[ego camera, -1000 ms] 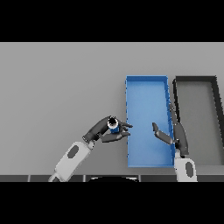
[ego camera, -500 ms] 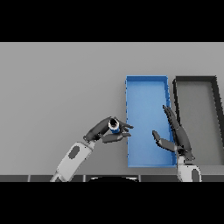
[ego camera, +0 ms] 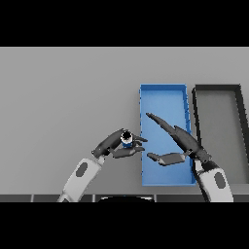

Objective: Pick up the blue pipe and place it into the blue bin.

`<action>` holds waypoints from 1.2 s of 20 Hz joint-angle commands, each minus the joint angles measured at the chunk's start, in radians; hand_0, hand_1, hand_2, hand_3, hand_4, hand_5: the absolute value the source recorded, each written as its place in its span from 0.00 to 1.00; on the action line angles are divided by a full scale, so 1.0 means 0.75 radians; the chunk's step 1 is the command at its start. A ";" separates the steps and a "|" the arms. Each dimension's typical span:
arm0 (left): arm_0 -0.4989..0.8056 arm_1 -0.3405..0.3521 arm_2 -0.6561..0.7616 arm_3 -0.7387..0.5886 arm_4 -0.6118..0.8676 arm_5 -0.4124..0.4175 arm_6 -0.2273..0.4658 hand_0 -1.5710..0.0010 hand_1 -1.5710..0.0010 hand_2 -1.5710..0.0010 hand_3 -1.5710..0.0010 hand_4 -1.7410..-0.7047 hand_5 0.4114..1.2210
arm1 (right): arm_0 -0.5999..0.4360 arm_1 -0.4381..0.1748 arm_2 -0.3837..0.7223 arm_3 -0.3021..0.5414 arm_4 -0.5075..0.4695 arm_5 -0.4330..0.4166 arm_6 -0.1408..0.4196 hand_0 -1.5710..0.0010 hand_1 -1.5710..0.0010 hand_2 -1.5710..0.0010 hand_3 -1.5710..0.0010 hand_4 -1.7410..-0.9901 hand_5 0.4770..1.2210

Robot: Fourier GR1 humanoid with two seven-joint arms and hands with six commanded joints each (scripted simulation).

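Note:
The blue pipe (ego camera: 127,139) is a short blue cylinder with a dark open top, held upright just left of the blue bin (ego camera: 163,95). My left hand (ego camera: 115,145) is shut on it, fingers and thumb curled round its sides. The bin is a long blue tray lying lengthwise away from me, right of centre. My right hand (ego camera: 177,138) hovers over the bin's near half, open, fingers stretched toward the far left and thumb pointing left toward the pipe.
A dark grey bin (ego camera: 216,90) of similar shape lies right beside the blue one, along the table's right side. Bare grey table stretches to the left and far side.
My right hand has swung left across the blue bin, its fingers now reaching toward the pipe. The left hand with the pipe has barely moved.

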 commanded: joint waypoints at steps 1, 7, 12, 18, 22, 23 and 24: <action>-0.005 0.001 0.007 0.020 -0.016 -0.003 -0.005 0.00 0.00 0.00 0.00 0.26 1.00 | -0.050 0.003 0.018 0.007 -0.006 0.003 0.026 1.00 1.00 0.97 1.00 0.59 0.11; -0.005 -0.044 0.025 0.039 -0.041 -0.052 -0.041 0.00 0.00 0.00 0.00 0.27 1.00 | -0.240 0.068 0.151 0.064 -0.049 0.071 0.124 1.00 1.00 0.97 1.00 0.63 0.10; -0.008 -0.063 0.070 0.058 -0.015 -0.118 -0.014 0.00 0.00 0.00 0.00 0.26 1.00 | -0.426 0.133 0.209 0.182 -0.009 0.094 0.192 0.99 0.99 0.95 1.00 0.71 0.08; 0.014 -0.077 0.091 0.034 -0.085 -0.130 0.012 0.00 0.00 0.00 0.00 0.27 1.00 | -0.548 0.189 0.239 0.305 -0.009 0.143 0.235 0.89 0.86 0.83 0.92 0.68 0.01; 0.022 -0.071 0.098 0.024 -0.066 -0.140 0.056 0.00 0.00 0.00 0.00 0.11 1.00 | -0.578 0.233 0.262 0.344 -0.008 0.161 0.214 0.44 0.44 0.42 0.51 0.37 0.05; 0.021 -0.073 0.098 0.028 -0.064 -0.132 0.056 0.00 0.00 0.00 0.00 0.09 1.00 | -0.580 0.243 0.263 0.358 -0.011 0.154 0.206 0.35 0.35 0.34 0.44 0.30 0.10; 0.026 -0.085 0.093 0.029 -0.045 -0.134 0.043 0.00 0.00 0.00 0.04 0.08 1.00 | -0.592 0.256 0.265 0.369 -0.024 0.146 0.213 0.28 0.28 0.27 0.39 0.25 0.16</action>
